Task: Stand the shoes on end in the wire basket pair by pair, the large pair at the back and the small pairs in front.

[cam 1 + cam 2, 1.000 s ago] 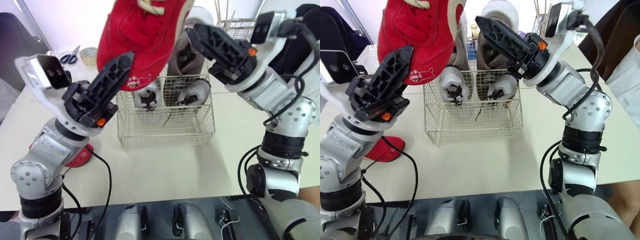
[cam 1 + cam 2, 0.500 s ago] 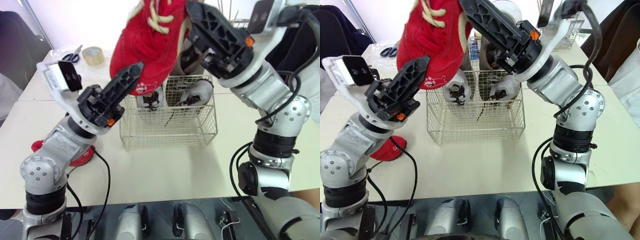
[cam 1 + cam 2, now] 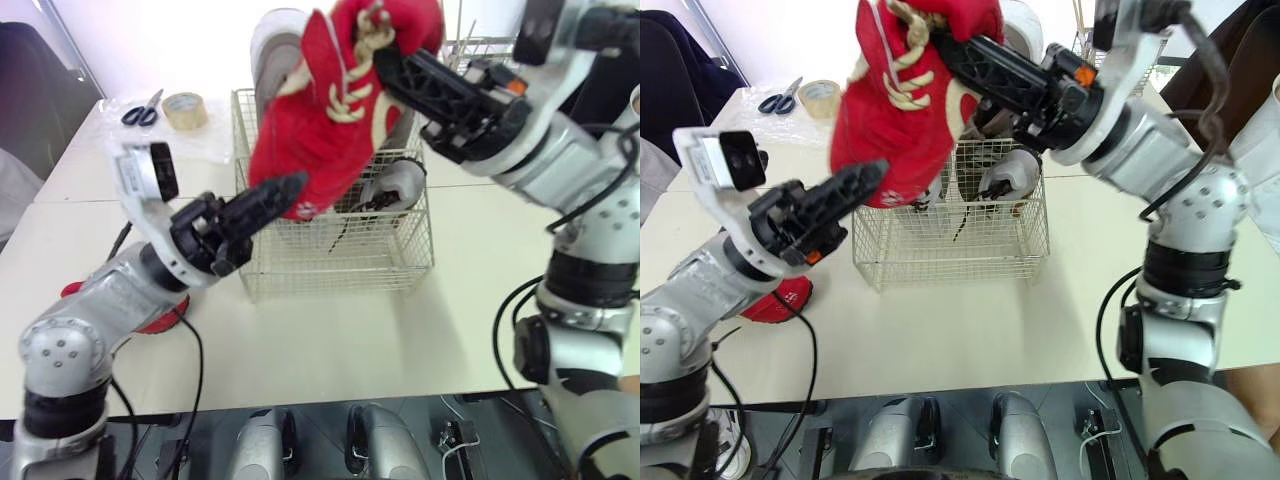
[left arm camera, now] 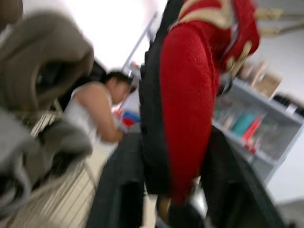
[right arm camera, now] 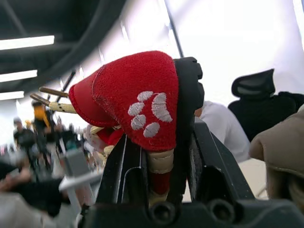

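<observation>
Red shoe (image 3: 325, 130) hangs in the air above the wire basket (image 3: 340, 265), tilted, with its toe pointing down toward the basket's front left corner and its cream laces (image 3: 350, 95) facing the robot. The right gripper (image 3: 395, 68) holds it at the top: its fingers (image 5: 187, 95) are clamped on the shoe's collar, and the right wrist view shows a red tab with a white paw print (image 5: 147, 114) squeezed between them. The left gripper (image 3: 285, 190) reaches up from the left to the toe. In the left wrist view its fingers (image 4: 118, 190) sit close on either side of the toe and are opening.

The basket stands about midway along the bench (image 3: 330, 340), well back from the near edge. Large grey shoes (image 3: 275, 40) stand on end at its back and rise above the rim. In front of them a small pale shoe (image 3: 395, 185) stands by the right wall, its dark laces showing. Another small one next to it is mostly hidden behind the red shoe.

A second red shoe (image 3: 775, 300) lies on the bench toward the left edge, partly hidden by the left arm. Scissors (image 3: 142, 108) and a roll of tape (image 3: 183, 108) lie near the far left corner. A person in a white top (image 4: 95, 109) sits in the background.
</observation>
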### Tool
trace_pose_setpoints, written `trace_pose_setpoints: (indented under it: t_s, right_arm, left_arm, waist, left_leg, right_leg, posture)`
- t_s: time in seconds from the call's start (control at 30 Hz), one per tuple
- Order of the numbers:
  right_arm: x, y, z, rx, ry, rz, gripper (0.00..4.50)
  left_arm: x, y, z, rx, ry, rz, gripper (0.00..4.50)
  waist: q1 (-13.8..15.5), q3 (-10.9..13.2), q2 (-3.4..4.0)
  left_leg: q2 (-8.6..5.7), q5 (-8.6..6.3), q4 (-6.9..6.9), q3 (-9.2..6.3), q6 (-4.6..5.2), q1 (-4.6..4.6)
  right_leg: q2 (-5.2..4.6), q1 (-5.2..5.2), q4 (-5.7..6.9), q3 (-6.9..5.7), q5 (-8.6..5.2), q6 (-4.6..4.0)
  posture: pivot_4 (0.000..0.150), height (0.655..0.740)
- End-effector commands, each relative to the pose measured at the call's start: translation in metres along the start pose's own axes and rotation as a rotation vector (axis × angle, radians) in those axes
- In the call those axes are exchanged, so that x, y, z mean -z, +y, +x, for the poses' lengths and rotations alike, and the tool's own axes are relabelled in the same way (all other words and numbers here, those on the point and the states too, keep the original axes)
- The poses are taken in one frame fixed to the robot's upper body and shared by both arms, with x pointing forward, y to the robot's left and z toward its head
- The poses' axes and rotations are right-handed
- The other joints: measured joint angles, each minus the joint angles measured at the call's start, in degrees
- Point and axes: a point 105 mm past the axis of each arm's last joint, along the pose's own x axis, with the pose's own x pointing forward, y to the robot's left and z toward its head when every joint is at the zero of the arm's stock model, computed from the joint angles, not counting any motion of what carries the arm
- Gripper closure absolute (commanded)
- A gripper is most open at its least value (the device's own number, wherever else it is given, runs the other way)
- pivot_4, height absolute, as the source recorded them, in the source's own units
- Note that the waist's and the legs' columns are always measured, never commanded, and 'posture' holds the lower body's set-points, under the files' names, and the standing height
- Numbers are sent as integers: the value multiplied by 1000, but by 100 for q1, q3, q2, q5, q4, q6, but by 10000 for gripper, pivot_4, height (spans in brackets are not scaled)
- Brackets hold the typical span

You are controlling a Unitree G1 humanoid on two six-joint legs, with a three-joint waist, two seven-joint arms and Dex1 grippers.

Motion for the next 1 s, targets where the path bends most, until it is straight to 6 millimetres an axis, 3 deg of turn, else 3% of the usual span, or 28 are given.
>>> trace_pose_setpoints:
  t_s: [0.03, 0.23, 0.47, 0.73, 0.9, 0.93, 1.0]
  right_arm:
    - [-24, 7, -9, -53, 44, -125, 39257]
    - [4, -3, -31, -64, 313, -160, 39257]
    - [50, -31, -57, 0, 452, -181, 39257]
    - [64, -43, -76, 46, 503, -235, 39257]
    - [74, -39, -85, 28, 517, -185, 39257]
    - [77, -40, -89, 38, 519, -167, 31765]
    - [82, -43, -97, 67, 531, -148, 25985]
  left_arm:
    - [-5, -1, -11, -94, 65, 138, 12432]
    - [5, -4, -25, -263, 189, 306, 12432]
    - [17, -17, -25, -271, 295, 328, 12432]
    - [13, -12, -32, -316, 284, 299, 12432]
    - [14, -7, -34, -315, 288, 274, 12432]
    - [15, -6, -34, -312, 288, 267, 11741]
    - [16, -5, -34, -310, 290, 259, 11741]
  waist:
    - [8, 0, 0]
    - [-7, 1, 0]
    - [24, 3, 4]
    - [32, 5, 7]
    - [26, 5, 7]
    - [27, 5, 7]
    - [29, 4, 6]
  left_leg:
    - [0, 0, -1, 0, 0, -2]
    - [1, -2, -5, 1, 1, -15]
    - [2, 7, -5, 2, -16, -19]
    - [1, 19, -6, 4, -37, -21]
    - [1, 19, -6, 4, -38, -21]
    - [1, 19, -6, 4, -38, -20]
    - [0, 19, -6, 4, -38, -20]
  right_leg:
    - [1, -3, 0, -1, 0, -1]
    - [-3, -16, -9, 0, -1, -1]
    - [-4, -20, -12, 0, -1, -2]
    - [-2, -21, -18, 0, -1, -2]
    - [-1, -21, -19, 1, -1, -2]
    - [-1, -20, -20, 0, -1, -2]
    - [-1, -19, -20, 1, -1, -2]
  posture:
    - [1500, 7400]
    - [1500, 7400]
    - [1500, 7400]
    - [1500, 7400]
    - [1500, 7400]
    - [1500, 7400]
    - [1500, 7400]
